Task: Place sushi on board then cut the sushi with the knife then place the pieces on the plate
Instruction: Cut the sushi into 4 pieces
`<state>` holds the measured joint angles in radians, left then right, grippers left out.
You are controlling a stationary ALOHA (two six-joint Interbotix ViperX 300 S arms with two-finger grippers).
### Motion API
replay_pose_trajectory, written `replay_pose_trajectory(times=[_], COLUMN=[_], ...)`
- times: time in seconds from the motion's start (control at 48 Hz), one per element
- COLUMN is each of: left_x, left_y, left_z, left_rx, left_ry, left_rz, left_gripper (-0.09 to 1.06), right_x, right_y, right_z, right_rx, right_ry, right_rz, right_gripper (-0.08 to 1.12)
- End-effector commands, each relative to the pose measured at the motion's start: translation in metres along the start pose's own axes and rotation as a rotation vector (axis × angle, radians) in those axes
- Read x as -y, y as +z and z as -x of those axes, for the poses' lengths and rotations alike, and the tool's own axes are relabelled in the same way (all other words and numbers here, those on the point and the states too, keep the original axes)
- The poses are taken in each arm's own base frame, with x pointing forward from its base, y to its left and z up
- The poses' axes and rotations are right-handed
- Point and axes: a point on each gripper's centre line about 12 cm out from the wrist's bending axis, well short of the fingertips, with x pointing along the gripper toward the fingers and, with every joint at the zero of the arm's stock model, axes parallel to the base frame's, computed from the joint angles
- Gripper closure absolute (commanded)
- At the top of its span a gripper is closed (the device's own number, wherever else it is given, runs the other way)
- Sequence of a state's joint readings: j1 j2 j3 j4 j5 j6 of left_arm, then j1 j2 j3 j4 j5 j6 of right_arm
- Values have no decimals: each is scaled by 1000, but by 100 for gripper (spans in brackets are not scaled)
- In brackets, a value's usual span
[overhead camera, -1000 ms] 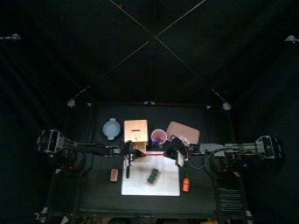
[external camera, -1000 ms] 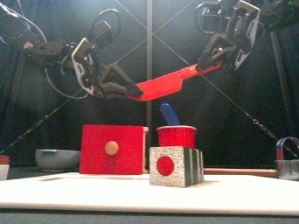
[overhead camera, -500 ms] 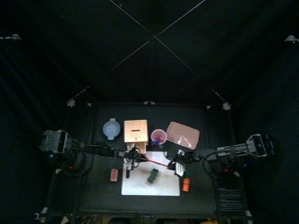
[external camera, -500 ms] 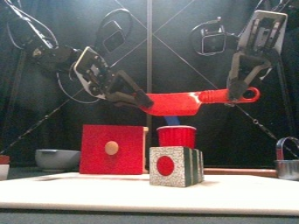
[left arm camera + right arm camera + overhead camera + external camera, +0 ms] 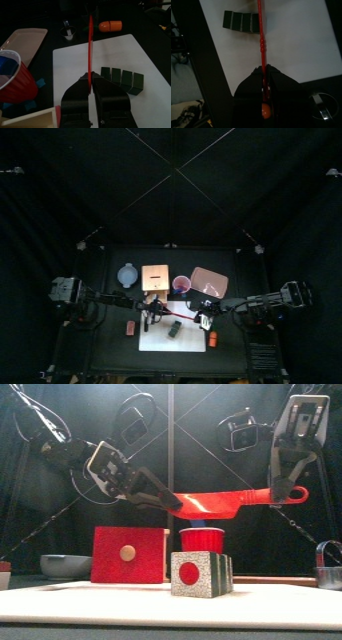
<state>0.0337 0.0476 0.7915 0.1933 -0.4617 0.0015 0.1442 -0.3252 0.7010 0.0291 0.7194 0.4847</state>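
Above the white board [image 5: 115,50], red knife [image 5: 221,503] hangs level, L gripper [image 5: 163,496] clenched on one end, R gripper [image 5: 282,490] clenched on the other. Sushi roll [image 5: 201,574] sits on board, blocks together. Behind board: red cup [image 5: 203,541] w/ blue knife [image 5: 197,522] standing in it; pink tray [image 5: 209,281] back-right; bowl [image 5: 64,565] back-left, inside not visible
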Motion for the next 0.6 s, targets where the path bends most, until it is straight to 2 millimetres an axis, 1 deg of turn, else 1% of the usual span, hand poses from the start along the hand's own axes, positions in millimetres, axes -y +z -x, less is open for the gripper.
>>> replay_pose_trajectory(times=[0.021, 0.104, 0.125, 0.229, 0.292, 0.354, 0.438, 0.542, 0.604], left_x=[-2, -1, 0, 13, 17, 22, 23, 23, 23], left_y=[3, 0, 0, -6, -9, -9, -10, -10, -10], left_z=[2, 2, 3, 5, 5, 5, 4, 3, 2], left_rx=[6, 0, -2, 4, 32, 52, 51, 52, 54], left_ry=[6, 2, 2, -31, -41, -56, -63, -61, -62], left_rz=[-1, -6, -6, -17, -16, -24, -29, -29, -30], left_gripper=[63, 63, 63, 63, 63, 63, 64, 64, 64], right_x=[-19, -34, -39, -54, -55, -49, -46, -63, -70], right_y=[-6, -12, -13, -13, -11, -15, -24, -35, -44], right_z=[-1, -16, -22, -45, -55, -63, -65, -61, -62], right_rx=[5, 33, 45, 132, 184, 212, 253, 314, 326], right_ry=[-50, -94, -105, -96, -91, -124, -153, -120, -136], right_rz=[22, 27, 31, 63, 98, 98, 76, 15, -11], right_gripper=[71, 71, 71, 71, 71, 71, 71, 71, 71])
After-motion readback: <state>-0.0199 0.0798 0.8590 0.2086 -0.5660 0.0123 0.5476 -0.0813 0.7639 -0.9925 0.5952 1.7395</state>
